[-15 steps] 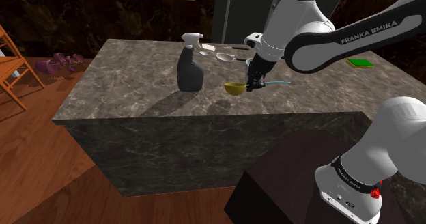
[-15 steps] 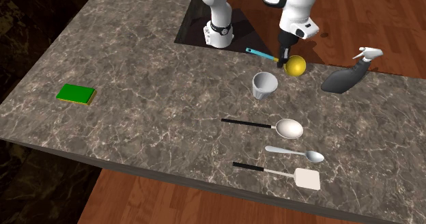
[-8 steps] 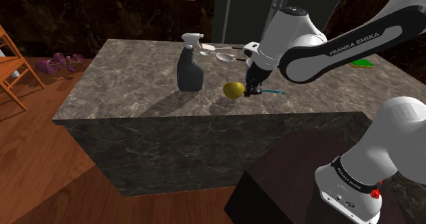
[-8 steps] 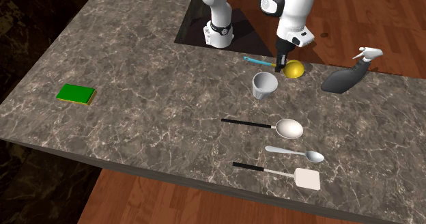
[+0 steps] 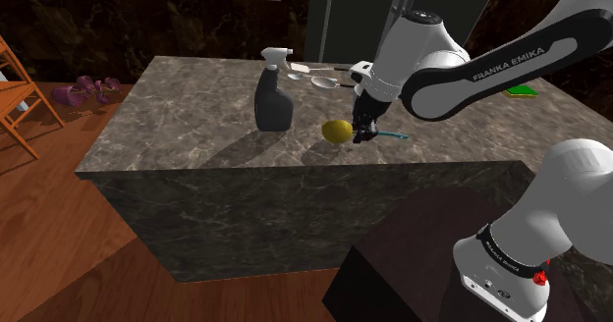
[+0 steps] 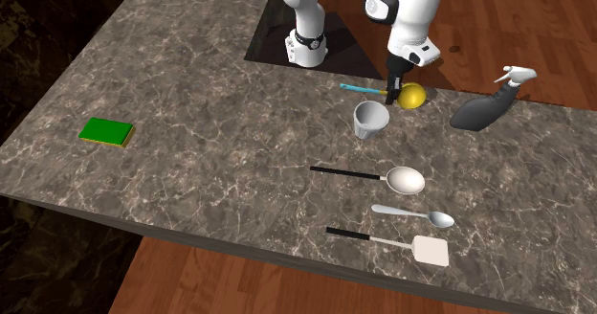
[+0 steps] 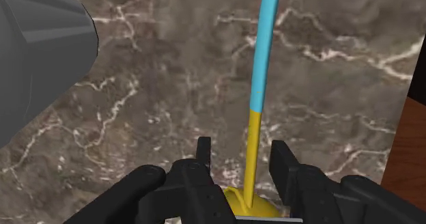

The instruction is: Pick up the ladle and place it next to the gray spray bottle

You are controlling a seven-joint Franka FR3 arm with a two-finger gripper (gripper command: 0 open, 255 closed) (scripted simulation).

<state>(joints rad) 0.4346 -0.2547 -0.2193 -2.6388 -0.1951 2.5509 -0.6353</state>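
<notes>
hand (image 7: 242,149), fingers (image 7: 203,151) apart, astride the yellow-and-blue ladle (image 7: 264,52) (handle untouched, nothing held), near the dark grey spray bottle (image 5: 272,104)

Marble counter (image 5: 196,104) (wooden floor (image 5: 59,251))

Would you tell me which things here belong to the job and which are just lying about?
Job: ladle, spray bottle, gripper.
Lying about: cup, sponge, big spoon, small spoon, spatula.
</notes>
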